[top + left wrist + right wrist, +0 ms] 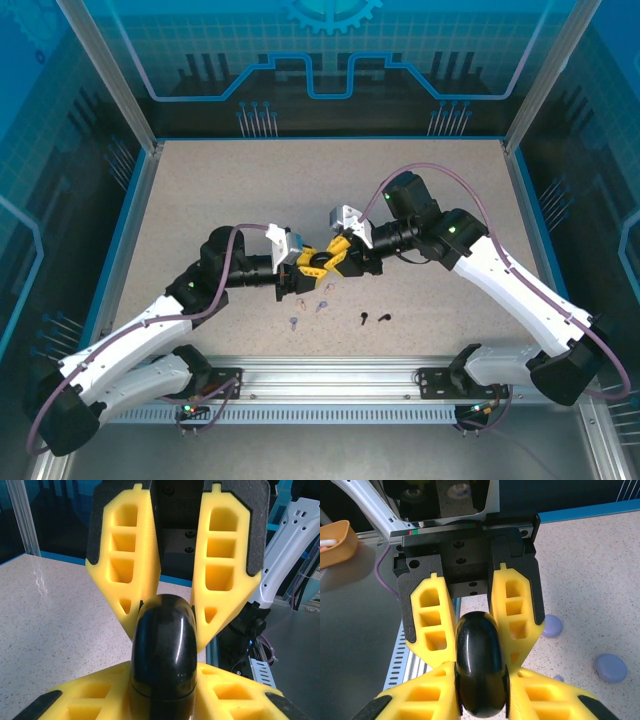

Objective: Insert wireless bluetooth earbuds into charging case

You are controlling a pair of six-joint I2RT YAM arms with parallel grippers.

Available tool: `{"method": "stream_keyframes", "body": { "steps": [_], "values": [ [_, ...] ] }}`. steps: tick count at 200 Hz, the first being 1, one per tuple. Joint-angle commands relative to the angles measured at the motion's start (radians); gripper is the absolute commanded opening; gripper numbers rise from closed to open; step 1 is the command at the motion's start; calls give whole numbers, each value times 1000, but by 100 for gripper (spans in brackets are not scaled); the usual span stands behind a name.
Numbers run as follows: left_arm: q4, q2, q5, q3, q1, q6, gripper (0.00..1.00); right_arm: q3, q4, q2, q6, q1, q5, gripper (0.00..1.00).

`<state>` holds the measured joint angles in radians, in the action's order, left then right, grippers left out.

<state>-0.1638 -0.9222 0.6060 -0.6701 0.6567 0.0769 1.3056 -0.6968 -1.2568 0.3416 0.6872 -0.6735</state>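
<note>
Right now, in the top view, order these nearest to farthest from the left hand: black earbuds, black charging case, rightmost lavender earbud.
1. Black charging case, clamped in the left hand.
2. Rightmost lavender earbud, below it.
3. Black earbuds, lower right.

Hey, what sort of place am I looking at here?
Probably a robotics lab test cell: silver aluminium frame posts, blue printed wall panels, and a speckled beige tabletop.

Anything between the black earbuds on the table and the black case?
Nothing on the table. But left gripper and right gripper are both shut on the black case, which looks closed, so the black earbuds can't go in.
</note>
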Motion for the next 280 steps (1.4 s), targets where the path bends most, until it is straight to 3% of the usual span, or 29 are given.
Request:
{"method": "stream_keyframes", "body": {
  "steps": [1,36,67,89,129,191,221,256,280],
  "values": [
    [-40,-1,-14,0,5,-20,29,7,-24,-8,2,18,-19,26],
    [-39,-1,-16,0,6,-26,21,9,-45,-13,14,23,-9,26],
    [-38,0,-16,-1,6,-26,20,0,-59,-12,22,23,12,27],
    [-40,0,-20,2,7,-23,34,-2,-55,-6,18,22,4,27],
    [-47,0,-21,8,7,-28,36,-5,-49,7,16,24,9,25],
    [-46,0,-24,8,7,-32,21,-7,-49,9,10,23,12,28],
    [-46,4,-37,14,7,-24,18,-8,-47,43,-14,4,14,44],
    [-56,17,-53,31,10,32,16,-77,29,134,-64,-22,48,73],
    [-69,25,-56,37,18,85,15,-102,56,157,-84,-23,69,84]
  ]
}}
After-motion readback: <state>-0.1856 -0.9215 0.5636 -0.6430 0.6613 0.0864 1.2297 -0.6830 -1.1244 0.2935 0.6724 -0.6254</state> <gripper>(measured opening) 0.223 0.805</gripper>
